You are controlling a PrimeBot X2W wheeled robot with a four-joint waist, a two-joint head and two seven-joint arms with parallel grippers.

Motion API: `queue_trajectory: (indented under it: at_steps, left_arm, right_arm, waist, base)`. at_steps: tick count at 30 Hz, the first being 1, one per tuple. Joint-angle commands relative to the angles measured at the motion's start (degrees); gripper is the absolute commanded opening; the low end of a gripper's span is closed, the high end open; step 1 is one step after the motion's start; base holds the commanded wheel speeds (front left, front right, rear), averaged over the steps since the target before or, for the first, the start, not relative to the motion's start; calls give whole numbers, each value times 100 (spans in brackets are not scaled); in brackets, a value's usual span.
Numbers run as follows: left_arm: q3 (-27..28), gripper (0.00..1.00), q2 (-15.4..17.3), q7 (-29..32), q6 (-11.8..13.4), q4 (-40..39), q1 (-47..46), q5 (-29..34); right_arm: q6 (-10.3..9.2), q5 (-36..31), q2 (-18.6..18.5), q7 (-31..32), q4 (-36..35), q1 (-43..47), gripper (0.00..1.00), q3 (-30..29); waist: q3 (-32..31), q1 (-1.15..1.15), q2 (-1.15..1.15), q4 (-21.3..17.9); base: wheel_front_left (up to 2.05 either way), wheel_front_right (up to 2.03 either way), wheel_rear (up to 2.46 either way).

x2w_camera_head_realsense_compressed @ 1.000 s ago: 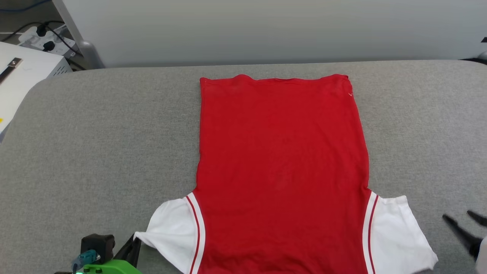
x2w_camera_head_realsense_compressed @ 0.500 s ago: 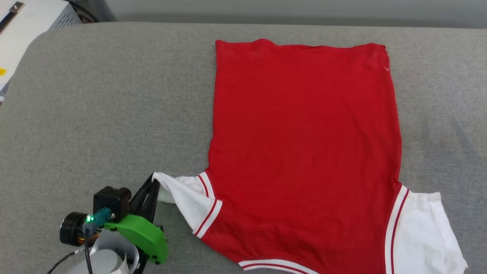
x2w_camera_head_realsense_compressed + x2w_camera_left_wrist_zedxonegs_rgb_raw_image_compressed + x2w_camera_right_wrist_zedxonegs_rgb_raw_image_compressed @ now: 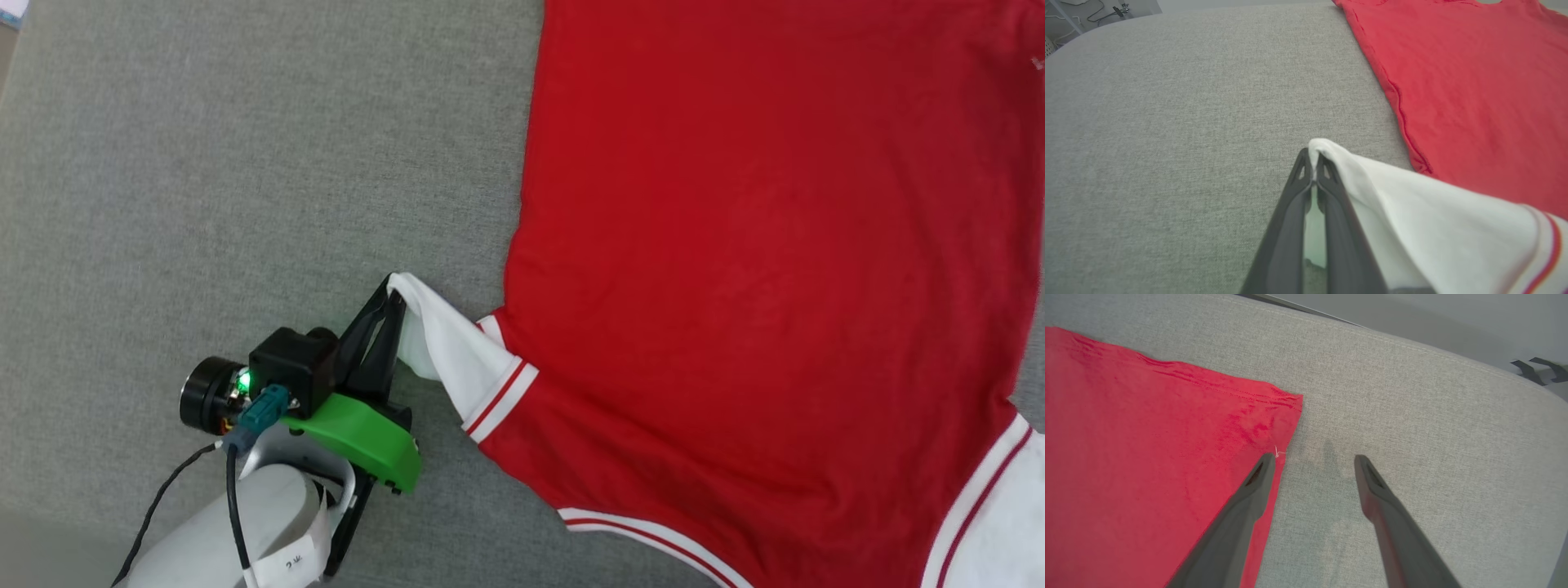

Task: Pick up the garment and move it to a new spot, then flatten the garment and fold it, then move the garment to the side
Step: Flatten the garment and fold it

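Resting on grey upholstery (image 3: 204, 163): garment (image 3: 759, 269) (wall (image 3: 1412, 314) beyond).

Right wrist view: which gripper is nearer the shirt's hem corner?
Right. The right gripper hangs open just beside the hem corner, one finger over the red edge. The left gripper is at the shirt's other end, shut on a white sleeve.

Red garment (image 3: 759, 269) spread on grey fabric counter (image 3: 204, 163), plain side up. Left end effector (image 3: 394, 296) at lower left, fingers pinched on white sleeve (image 3: 445, 347) edge, sleeve lifted into peak.
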Motion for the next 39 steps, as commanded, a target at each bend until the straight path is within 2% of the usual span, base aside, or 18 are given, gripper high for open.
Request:
queue_trajectory:
  at_steps: [1, 8, 13, 14, 15, 16, 23, 30, 36, 39]
  left_arm:
    - [47, 0, -60, -32, -60, -24, -137, 88]
    - [213, 0, -248, -33, -245, 106, -211, 285]
    - [273, 0, -350, -33, -352, 213, -200, 379]
    - [285, 0, -369, -33, -374, 233, -203, 405]
    - [298, 0, -385, -33, -393, 257, -198, 422]
    - [298, 0, -393, -33, -411, 279, -191, 435]
    - [364, 0, -418, -33, -473, 430, -65, 476]
    - [452, 0, -337, -33, -464, 579, 303, 417]
    - [503, 0, -294, -33, -429, 615, 679, 346]
    - [526, 0, -236, -32, -374, 620, 879, 284]
  right_arm:
    - [-4, -89, 91, 43, 106, -113, 100, -62]
    - [-4, -453, 325, 37, 561, -2, 100, -222]
    - [-4, -376, 296, 131, 588, 397, 100, -152]
    - [-4, -352, 259, 155, 559, 456, 49, -143]
    - [-4, -322, 238, 162, 534, 491, 21, -153]
    - [-4, -307, 219, 177, 506, 518, 0, -144]
    - [-4, -229, 239, -162, 342, 497, 0, -267]
    - [-4, -7, 206, -797, 290, 649, 0, -157]
    - [-4, 694, -388, -1258, -479, 1476, 0, 465]
    - [-4, 1105, -784, -1596, -863, 2099, 0, 503]
  waist:
    - [666, -1, 0, 559]
    - [970, -1, 0, 674]
    - [984, -1, 0, 643]
    - [972, -1, 0, 639]
    - [951, -1, 0, 626]
    - [931, -1, 0, 617]
    - [580, -1, 0, 485]
    - [-191, -1, 0, 216]
    - [-906, -1, 0, -6]
    - [-1205, -1, 0, -139]
  base:
    - [0, 0, 0]
    - [0, 0, 0]
    - [0, 0, 0]
    - [0, 0, 0]
    - [0, 0, 0]
    - [0, 0, 0]
    - [0, 0, 0]
    - [0, 0, 0]
    - [0, 0, 0]
    - [0, 0, 0]
